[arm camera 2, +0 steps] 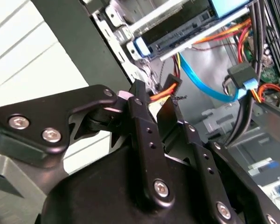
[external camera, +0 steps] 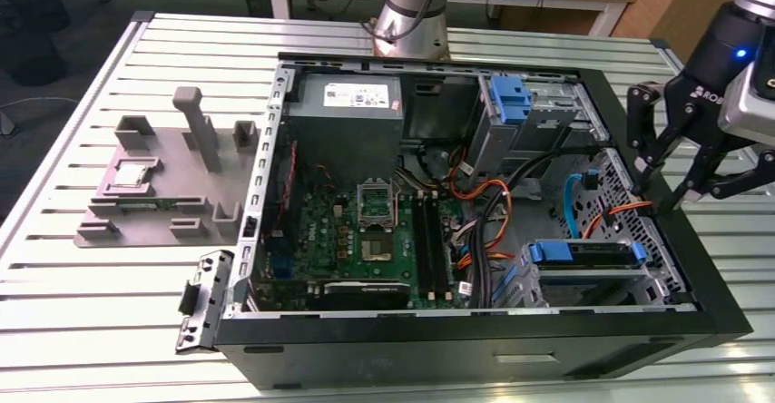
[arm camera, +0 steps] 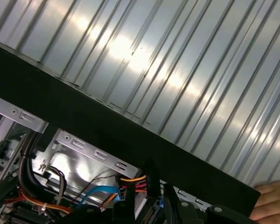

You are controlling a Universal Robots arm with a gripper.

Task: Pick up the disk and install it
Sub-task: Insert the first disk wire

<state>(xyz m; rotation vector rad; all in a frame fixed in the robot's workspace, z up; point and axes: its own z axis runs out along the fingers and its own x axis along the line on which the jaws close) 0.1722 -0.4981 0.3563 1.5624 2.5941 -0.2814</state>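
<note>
case wall (external camera: 706, 271) beside end effector (external camera: 660, 192), cables (external camera: 499, 208) inside

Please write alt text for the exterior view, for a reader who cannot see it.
An open gripper hangs empty over the exterior view's right edge of an open computer case on a slatted table; the disk lies in a bay nearby.

You get bright glare streaks on the desk (arm camera: 144, 60) slats in the first wrist view (light from above). The computer case (external camera: 485, 353) interior lies dimmer, in shadow.
</note>
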